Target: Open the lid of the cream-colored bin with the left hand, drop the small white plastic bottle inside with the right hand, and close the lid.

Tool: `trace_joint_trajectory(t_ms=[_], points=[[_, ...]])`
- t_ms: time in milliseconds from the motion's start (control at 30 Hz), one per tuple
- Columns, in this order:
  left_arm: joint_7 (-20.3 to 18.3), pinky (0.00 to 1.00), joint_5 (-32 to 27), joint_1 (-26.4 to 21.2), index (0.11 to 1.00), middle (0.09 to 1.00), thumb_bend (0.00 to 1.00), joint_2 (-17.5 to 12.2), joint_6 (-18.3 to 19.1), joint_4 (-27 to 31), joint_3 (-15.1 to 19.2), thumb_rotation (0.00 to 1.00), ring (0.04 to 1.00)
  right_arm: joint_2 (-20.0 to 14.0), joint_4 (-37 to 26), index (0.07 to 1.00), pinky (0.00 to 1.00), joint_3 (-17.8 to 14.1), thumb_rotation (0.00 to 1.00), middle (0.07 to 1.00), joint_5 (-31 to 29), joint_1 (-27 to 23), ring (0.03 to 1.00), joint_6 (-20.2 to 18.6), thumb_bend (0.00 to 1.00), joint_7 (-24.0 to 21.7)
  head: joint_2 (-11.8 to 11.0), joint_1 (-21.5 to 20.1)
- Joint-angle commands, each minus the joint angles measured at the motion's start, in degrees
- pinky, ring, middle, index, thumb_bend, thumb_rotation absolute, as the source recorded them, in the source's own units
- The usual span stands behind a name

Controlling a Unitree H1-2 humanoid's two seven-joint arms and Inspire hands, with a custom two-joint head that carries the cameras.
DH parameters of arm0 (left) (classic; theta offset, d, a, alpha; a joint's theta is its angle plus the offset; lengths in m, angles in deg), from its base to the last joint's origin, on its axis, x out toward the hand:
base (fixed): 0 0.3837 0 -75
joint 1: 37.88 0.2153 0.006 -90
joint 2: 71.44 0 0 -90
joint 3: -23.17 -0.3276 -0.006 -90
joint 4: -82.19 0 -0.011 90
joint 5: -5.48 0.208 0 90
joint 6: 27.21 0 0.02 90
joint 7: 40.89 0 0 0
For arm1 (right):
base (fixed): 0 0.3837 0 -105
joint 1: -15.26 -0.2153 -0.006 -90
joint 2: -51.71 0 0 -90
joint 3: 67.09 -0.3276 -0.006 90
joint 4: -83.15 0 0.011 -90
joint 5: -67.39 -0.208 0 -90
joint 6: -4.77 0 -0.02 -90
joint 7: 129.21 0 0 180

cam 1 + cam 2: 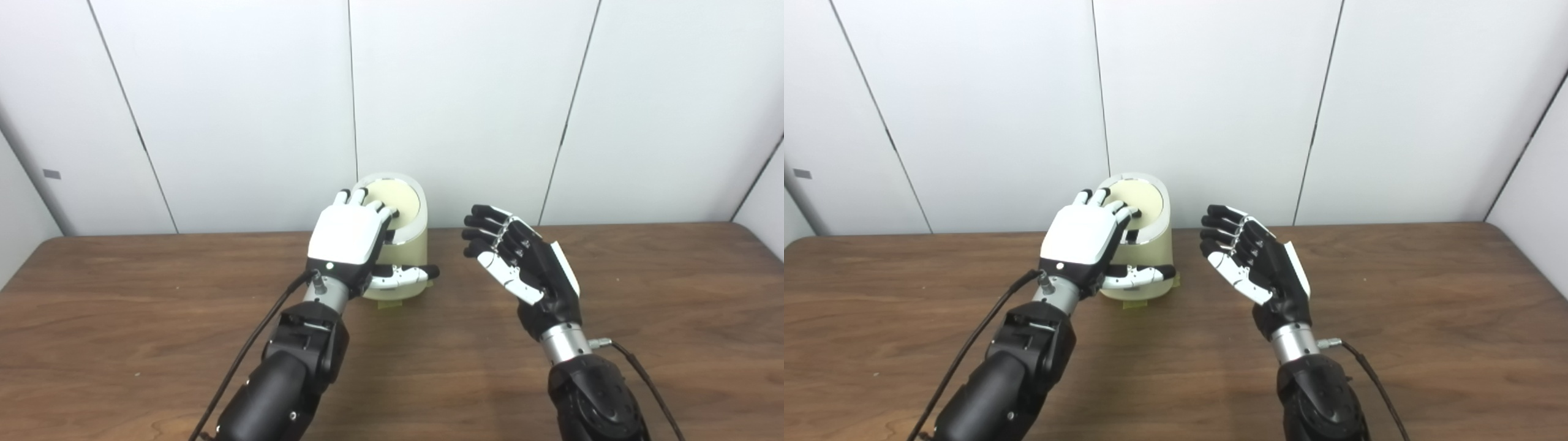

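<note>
Cream-coloured, one bin (401,245) stands at the frame's centre on the wooden table (643,318), lid (395,202) down, with the left hand (349,236) spread over its near-left rim, fingers apart, while the right hand (520,260) hovers open and empty to its right.

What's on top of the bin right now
The left hand lies over the near left part of the bin, fingertips on its closed lid. The lid hides the inside, so I can't tell what's in there. No bottle shows.
</note>
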Motion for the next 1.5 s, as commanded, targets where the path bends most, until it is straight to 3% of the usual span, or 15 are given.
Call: trace_joint_trajectory(t_ms=[0,100,233,300,500,633,733,867,967,1033,1100,1200,1467], points=[[-1.1,1.0,0.2,-0.8,0.87,0.887,0.79,-1.0,-0.8,1.2,-0.2,0.93,0.999,0.4,-1.6,0.702,0.61,-0.4,0.27,0.72,-0.7,-2.2,0.706,1.2,0.3,0.1,-0.1,-0.1],[0.9,1.0,-0.3,-0.7,0.864,0.897,0.76,-1.1,-1.5,2.4,0.5,0.96,1.0,0.3,-1.4,0.705,0.61,-0.3,0.25,0.723,-0.9,-2.2,0.707,1.4,0.3,0.0,-0.2,-0.2],[4.9,1.0,-0.8,-0.2,0.947,0.969,0.73,-0.6,-2.0,3.9,2.3,0.94,1.0,0.1,-1.4,0.711,0.63,-0.2,0.27,0.73,-0.8,-2.2,0.714,1.1,0.3,-0.3,-0.3,0.0],[5.6,1.0,-0.5,-0.3,0.989,0.994,0.71,-0.4,-1.8,4.8,3.0,0.95,1.0,0.0,-1.4,0.714,0.63,-0.2,0.26,0.732,-1.0,-2.1,0.713,0.9,0.3,-0.4,-0.3,0.1],[6.8,1.0,-1.0,-1.1,1.0,1.0,0.66,0.4,-1.3,5.9,5.8,0.94,1.0,-0.3,-1.3,0.717,0.64,0.1,0.25,0.739,-1.3,-2.0,0.721,0.8,0.3,-1.0,-0.7,0.0],[14.3,1.0,-10.2,-0.4,1.0,1.0,0.59,1.8,-5.5,7.9,11.2,0.84,1.0,-0.2,-1.8,0.71,0.63,0.1,0.24,0.729,-0.7,-1.9,0.716,0.6,0.29,-0.5,-0.4,-0.2],[21.0,0.94,-21.6,0.3,0.955,0.958,0.51,3.0,-12.7,10.4,16.5,0.86,0.966,-0.5,-1.9,0.707,0.63,-0.2,0.26,0.729,-0.7,-1.9,0.717,0.7,0.29,-0.4,-0.3,0.0],[20.9,0.78,-42.4,3.5,0.863,0.875,0.37,6.5,-17.1,17.2,23.9,0.88,0.866,-0.8,-2.1,0.716,0.63,-0.2,0.29,0.737,-0.4,-2.0,0.723,1.0,0.3,-0.4,-0.3,-0.2],[18.9,0.73,-54.0,7.2,0.827,0.84,0.28,7.9,-17.9,20.6,26.8,0.81,0.822,-0.8,-2.4,0.719,0.63,-0.2,0.31,0.735,-0.6,-1.9,0.725,1.2,0.3,-0.5,-0.2,-0.2],[17.6,0.73,-58.5,10.1,0.822,0.828,0.28,7.8,-17.9,21.6,27.9,0.8,0.803,-0.8,-2.8,0.719,0.64,-0.3,0.31,0.735,-0.5,-1.8,0.727,1.2,0.3,-0.3,-0.3,-0.1],[17.1,0.71,-61.3,12.8,0.786,0.792,0.26,7.7,-17.5,22.0,28.6,0.68,0.78,-0.7,-3.4,0.712,0.63,-0.4,0.31,0.729,-0.1,-1.7,0.722,0.9,0.32,0.0,-0.3,-0.2],[17.4,0.7,-64.0,15.6,0.767,0.774,0.27,7.9,-17.9,22.0,29.6,0.61,0.769,-0.8,-4.1,0.712,0.63,-0.5,0.31,0.73,-0.2,-1.3,0.723,0.9,0.32,0.1,0.0,-0.1],[18.9,0.7,-67.8,20.7,0.744,0.765,0.3,10.1,-20.8,21.6,30.3,0.57,0.757,-1.0,-6.0,0.713,0.63,-1.1,0.29,0.727,-0.9,-0.1,0.716,0.6,0.31,-0.2,0.6,-0.4]])
